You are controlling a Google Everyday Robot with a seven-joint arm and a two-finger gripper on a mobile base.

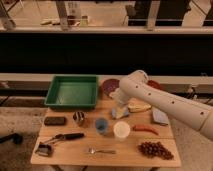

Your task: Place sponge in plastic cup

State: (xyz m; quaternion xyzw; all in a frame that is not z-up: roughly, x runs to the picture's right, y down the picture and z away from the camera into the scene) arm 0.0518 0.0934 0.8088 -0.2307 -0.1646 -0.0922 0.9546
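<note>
Hand low over the sponge, just right of frame centre

We see the hand point(120, 103) directly above the sponge point(119, 114), which lies on the table point(120, 156); we cannot tell how far open it is or whether it holds the pad. The plastic cup point(101, 125) stands upright just lower left of the sponge, with a white cup point(121, 130) beside it and a green tray point(72, 106) at upper left.
</note>
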